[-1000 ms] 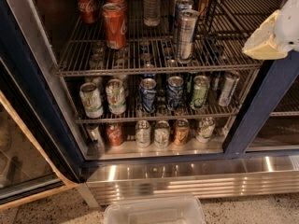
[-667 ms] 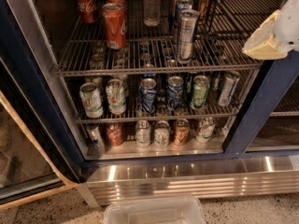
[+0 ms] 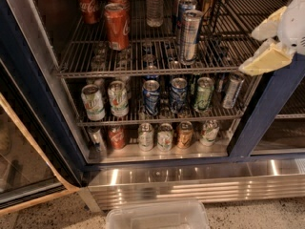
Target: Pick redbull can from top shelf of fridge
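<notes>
The redbull can (image 3: pixel 190 36), tall, slim and silver with blue panels, stands upright near the front of the top shelf (image 3: pixel 143 72), a chrome wire rack in the fridge (image 3: pixel 267 109). More slim cans (image 3: pixel 185 5) stand behind it. My gripper (image 3: pixel 248 51) is at the upper right, in front of the fridge's dark blue post. It sits to the right of the can and apart from it. Its two cream fingers (image 3: pixel 268 60) are spread and hold nothing.
Red Coca-Cola cans (image 3: pixel 116 26) stand on the left of the top shelf, with a clear water bottle (image 3: pixel 155 6) behind. Two lower racks hold several mixed cans (image 3: pixel 151 97). The open glass door (image 3: pixel 21 156) is at the left. A clear plastic bin (image 3: pixel 157 216) lies on the floor below.
</notes>
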Motion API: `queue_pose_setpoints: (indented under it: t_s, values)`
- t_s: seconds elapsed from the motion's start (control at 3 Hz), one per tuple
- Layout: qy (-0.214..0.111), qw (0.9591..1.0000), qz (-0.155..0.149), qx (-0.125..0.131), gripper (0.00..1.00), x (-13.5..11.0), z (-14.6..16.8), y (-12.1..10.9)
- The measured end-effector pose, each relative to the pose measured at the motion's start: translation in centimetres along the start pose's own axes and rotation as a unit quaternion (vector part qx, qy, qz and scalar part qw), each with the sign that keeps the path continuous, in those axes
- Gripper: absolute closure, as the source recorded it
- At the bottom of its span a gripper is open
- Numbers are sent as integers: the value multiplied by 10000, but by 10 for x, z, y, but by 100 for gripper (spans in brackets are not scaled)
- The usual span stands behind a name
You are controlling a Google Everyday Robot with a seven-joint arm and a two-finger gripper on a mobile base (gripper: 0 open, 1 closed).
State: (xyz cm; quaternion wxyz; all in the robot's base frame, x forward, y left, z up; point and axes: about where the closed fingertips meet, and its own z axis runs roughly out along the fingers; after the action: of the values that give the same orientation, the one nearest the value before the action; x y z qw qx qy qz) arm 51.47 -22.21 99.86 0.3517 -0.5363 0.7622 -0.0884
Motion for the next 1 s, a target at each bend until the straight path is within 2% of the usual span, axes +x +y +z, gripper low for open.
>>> queue_pose_setpoints:
  t_s: [0.33,0.67,1.0]
  values:
    - [-148,9999,-6,-8,36,-8,9,-3]
    - [-285,9995,-97,-46,27,-20,18,-5]
    - [-461,9989,-65,-37,18,-31,26,-6]
